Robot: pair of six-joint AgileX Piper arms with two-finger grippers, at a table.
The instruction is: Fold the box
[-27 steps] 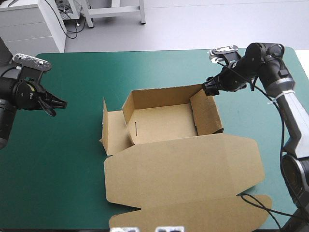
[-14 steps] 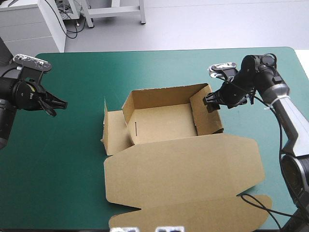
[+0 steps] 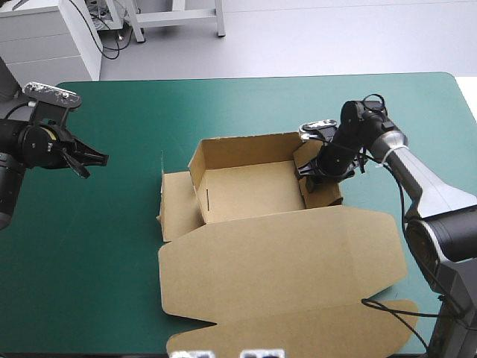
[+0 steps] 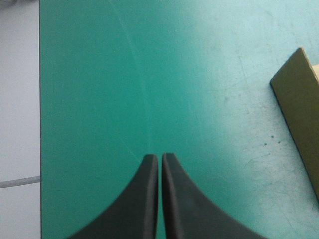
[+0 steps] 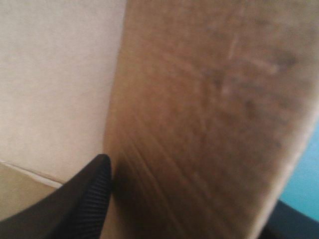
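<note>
Box point(image 3: 246, 190) sits mid-worktop point(image 3: 112, 283) as an open tray. Its long axis runs left-right, and the lid point(image 3: 283, 261) lies flat toward the near edge.

Right tool point(image 3: 313, 173) is at the tray's right end, on top of the right wall point(image 3: 326, 195). In the wrist view the fingers point(image 5: 84, 194) stand apart with the wall board point(image 5: 209, 109) between them, so it straddles the wall without clamping it. That wall runs near-far and stands up from the tray floor. My guess is the next move is a pinch-and-tuck on it, and the right arm is already there.

Left tool point(image 3: 93, 158) has its fingers together and holds nothing. It hovers over bare teal-green cover, well to the left of the box. The left flap point(image 3: 179, 205) is tilted up and is the nearest board to it, with the box off to its right.
</note>
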